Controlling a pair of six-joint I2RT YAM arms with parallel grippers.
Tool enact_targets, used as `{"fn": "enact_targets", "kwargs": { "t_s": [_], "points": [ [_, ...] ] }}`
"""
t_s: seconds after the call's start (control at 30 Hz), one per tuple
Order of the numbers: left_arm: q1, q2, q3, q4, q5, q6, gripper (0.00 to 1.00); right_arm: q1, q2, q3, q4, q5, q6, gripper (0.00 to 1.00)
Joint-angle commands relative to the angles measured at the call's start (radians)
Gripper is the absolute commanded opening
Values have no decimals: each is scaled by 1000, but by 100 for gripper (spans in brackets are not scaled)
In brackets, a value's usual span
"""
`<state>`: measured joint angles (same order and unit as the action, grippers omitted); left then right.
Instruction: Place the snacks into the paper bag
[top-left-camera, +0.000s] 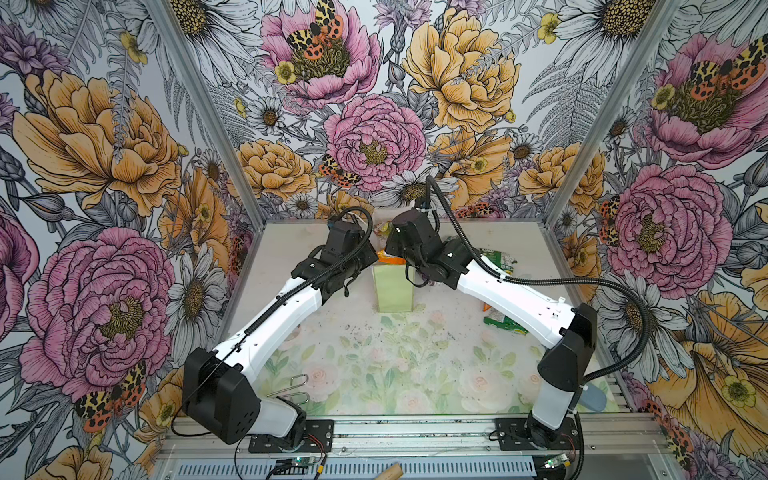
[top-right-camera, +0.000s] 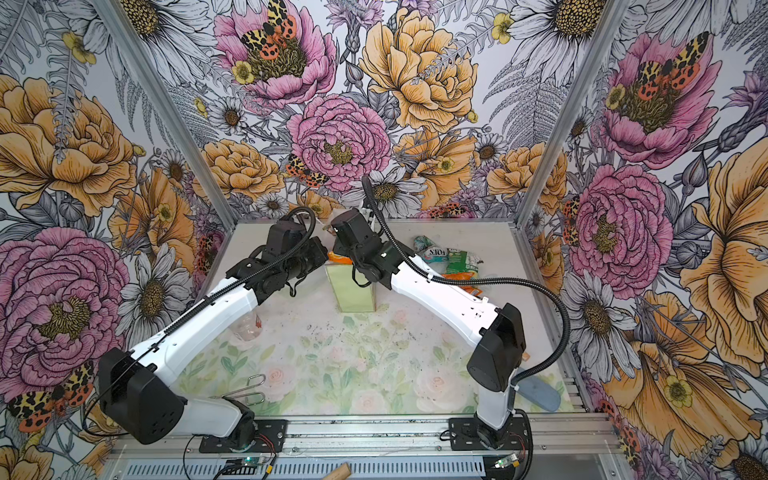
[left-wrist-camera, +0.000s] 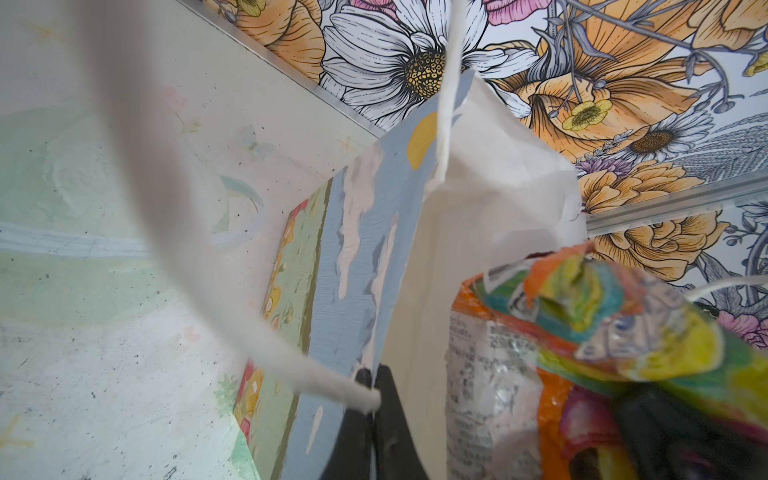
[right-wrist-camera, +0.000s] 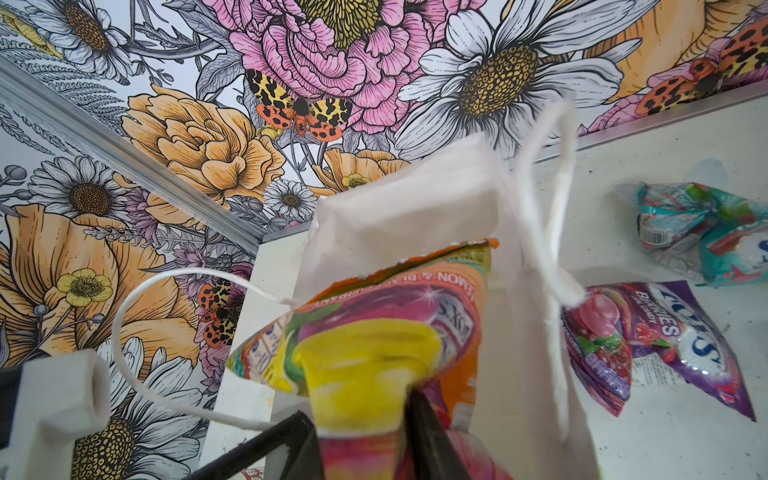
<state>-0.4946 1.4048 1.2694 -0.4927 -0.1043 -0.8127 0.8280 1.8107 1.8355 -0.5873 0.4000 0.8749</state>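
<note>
Paper bag (top-left-camera: 392, 291): rim is clamped by left gripper (left-wrist-camera: 374, 390). Orange FOX'S packet (right-wrist-camera: 386, 299): is pinched by right gripper (right-wrist-camera: 361, 424) above bag mouth.

One paper bag (top-left-camera: 392, 291) with two white cord handles (right-wrist-camera: 552, 232). Five snack packets can be counted: one orange packet (right-wrist-camera: 374, 332), one teal packet (right-wrist-camera: 702, 232), one purple packet (right-wrist-camera: 656, 345), a rear green packet (top-left-camera: 498, 259) and a front green packet (top-left-camera: 505, 325) (an orange scrap (top-left-camera: 487, 306) beside them may be a sixth, mostly hidden). The worktop (top-left-camera: 374, 374) also carries two wire clips (top-right-camera: 254, 381), one blue-grey oval thing (top-right-camera: 665, 392) and one clear cup (top-right-camera: 247, 326).
</note>
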Motion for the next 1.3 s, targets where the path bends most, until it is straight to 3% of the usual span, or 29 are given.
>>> {"fn": "enact_targets", "kwargs": {
  "t_s": [0.0, 0.6, 0.77, 1.0, 1.2, 1.27],
  "points": [
    [-7, 6, 14, 6, 6, 1, 0, 3, -25, 15, 47, 16, 2, 29],
    [-7, 22, 15, 6, 14, 1, 0, 3, -39, -13, 73, 9, 1, 31],
    [-7, 20, 15, 6, 17, 1, 0, -1, -61, -15, 87, -5, -62, 33],
    [-7, 16, 19, 6, 21, 4, 0, -30, -106, 18, 91, -196, -269, 38],
    [-8, 14, 24, 4, 26, 3, 0, -130, -187, 5, 34, -328, -369, 41],
    [-8, 13, 24, 4, 26, 3, 0, -162, -223, -5, -7, -340, -397, 48]
  ]
}}
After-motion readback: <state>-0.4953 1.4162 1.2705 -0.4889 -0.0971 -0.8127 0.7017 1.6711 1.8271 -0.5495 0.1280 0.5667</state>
